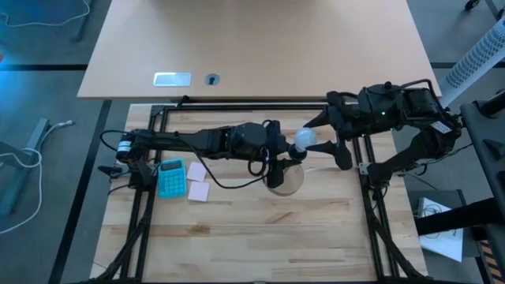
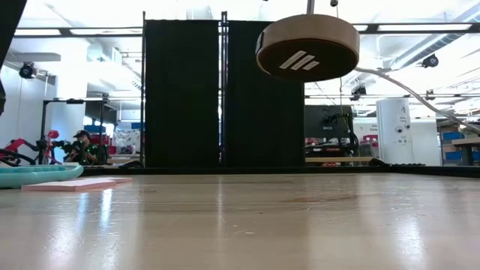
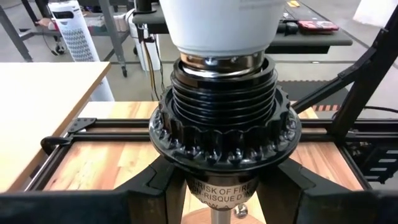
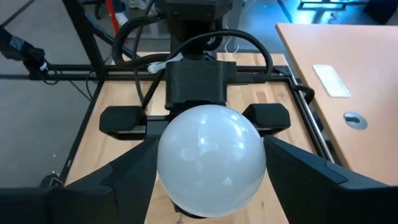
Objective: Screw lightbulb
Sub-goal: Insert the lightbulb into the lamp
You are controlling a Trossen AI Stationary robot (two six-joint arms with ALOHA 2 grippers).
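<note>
Left gripper (image 1: 278, 162) is clamped on the socket (image 3: 224, 124), holding it up off the table (image 1: 260, 237); low view shows its wooden base (image 2: 307, 46) hanging in the air, cord (image 2: 412, 86) trailing off.

Right gripper (image 1: 319, 136) has its fingers closed around the bulb (image 1: 304, 139), one either side of the glass in the right wrist view.

Bulb (image 4: 210, 158) sits on top of the socket. In the left wrist view its metal base is down inside the threaded collar, only a thin metal ring showing above the rim. So the thread looks engaged and mostly wound in. Can't tell if it's fully seated.

Left, by my read: maybe a final turn or two, then release the bulb and set the socket back down.

Calculator (image 1: 171, 177) and pink notes (image 1: 197, 181) lie well clear on the left side.
</note>
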